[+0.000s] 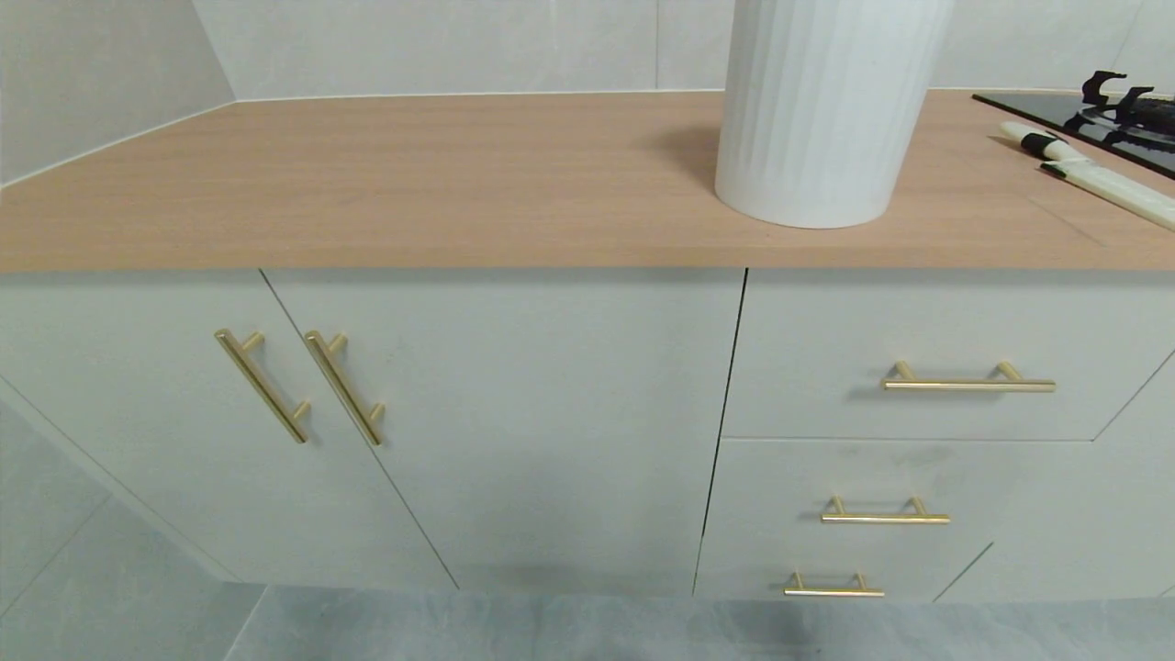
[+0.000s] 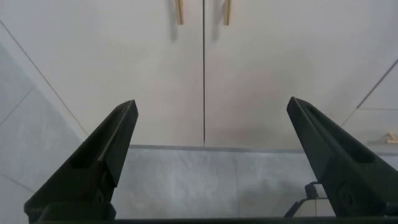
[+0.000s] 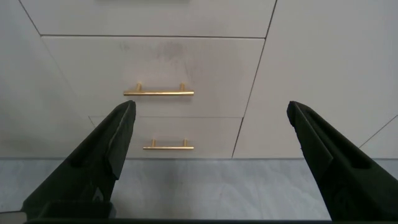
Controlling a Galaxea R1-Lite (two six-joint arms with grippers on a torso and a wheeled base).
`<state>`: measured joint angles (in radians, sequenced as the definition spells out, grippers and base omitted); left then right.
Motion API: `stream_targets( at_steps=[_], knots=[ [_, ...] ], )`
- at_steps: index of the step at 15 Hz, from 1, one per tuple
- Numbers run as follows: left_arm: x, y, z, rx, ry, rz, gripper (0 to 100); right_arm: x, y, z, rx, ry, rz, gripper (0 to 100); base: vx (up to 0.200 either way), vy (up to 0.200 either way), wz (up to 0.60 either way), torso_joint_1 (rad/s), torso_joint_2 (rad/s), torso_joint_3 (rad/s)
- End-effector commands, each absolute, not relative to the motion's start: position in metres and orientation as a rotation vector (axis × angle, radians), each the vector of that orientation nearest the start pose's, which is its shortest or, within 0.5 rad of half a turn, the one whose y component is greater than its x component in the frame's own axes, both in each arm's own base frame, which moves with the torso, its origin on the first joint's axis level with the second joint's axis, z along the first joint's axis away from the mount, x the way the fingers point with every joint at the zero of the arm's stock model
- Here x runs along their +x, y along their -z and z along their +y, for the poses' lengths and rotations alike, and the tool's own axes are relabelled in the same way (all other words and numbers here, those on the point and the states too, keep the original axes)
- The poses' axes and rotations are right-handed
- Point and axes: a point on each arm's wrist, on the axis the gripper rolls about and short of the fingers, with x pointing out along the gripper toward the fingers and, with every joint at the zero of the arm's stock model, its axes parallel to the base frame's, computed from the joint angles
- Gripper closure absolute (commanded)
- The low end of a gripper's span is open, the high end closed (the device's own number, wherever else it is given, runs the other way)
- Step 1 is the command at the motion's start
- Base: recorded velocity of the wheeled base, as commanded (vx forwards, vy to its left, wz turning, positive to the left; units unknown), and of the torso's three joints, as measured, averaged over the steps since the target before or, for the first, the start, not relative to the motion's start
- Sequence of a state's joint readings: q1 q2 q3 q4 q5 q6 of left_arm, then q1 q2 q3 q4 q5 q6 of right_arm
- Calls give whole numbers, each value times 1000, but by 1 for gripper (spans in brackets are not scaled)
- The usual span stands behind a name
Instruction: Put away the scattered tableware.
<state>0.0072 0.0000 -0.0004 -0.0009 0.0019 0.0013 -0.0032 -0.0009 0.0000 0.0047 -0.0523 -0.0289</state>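
a wooden countertop (image 1: 413,184) over shut drawers (image 1: 918,321) bears a tall white ribbed container (image 1: 826,110), contents hidden, and to its right a white knife (image 1: 1092,174) beside the black cooktop (image 1: 1083,115); left gripper (image 2: 211,112) and right gripper (image 3: 211,111) gape empty before the cabinet fronts (image 1: 514,413).

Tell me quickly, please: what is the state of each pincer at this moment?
Left pincer: open, holding nothing.
Right pincer: open, holding nothing.
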Motion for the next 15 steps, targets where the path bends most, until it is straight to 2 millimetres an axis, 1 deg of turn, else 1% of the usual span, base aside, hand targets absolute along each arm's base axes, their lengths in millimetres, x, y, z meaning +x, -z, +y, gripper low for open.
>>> stream_targets(
  at_steps=[1, 3, 15],
  knots=[
    [-23, -76, 0, 2, -9, 0, 0, -23, -75, -1, -29, 55, 7, 0, 0, 0, 0, 0, 0, 0],
    [-23, -76, 0, 2, -9, 0, 0, -23, -75, -1, -29, 55, 7, 0, 0, 0, -600, 0, 2, 0],
    [-23, -76, 0, 2, -9, 0, 0, -23, -75, -1, -29, 55, 7, 0, 0, 0, 0, 0, 0, 0]
  ],
)
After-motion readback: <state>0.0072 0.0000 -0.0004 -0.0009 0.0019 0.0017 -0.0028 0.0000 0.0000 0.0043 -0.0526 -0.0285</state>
